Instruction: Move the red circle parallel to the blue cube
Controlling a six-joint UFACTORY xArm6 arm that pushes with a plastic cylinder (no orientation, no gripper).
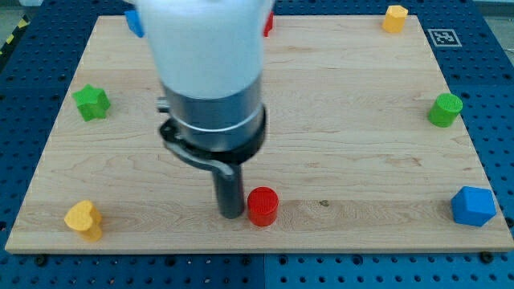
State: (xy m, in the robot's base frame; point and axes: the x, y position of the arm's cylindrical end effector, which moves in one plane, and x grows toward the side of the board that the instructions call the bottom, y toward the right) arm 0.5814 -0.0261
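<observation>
The red circle is a short red cylinder low on the wooden board, near the middle of the view's bottom. My tip stands just to its left, touching or nearly touching it. The blue cube sits at the view's bottom right corner of the board, at about the same height in the view as the red circle. The arm's white and grey body hides the board's upper middle.
A green star-like block is at the left, a yellow heart-like block at the bottom left, a green cylinder at the right, a yellow block at the top right. A blue block and a red block peek out beside the arm at the top.
</observation>
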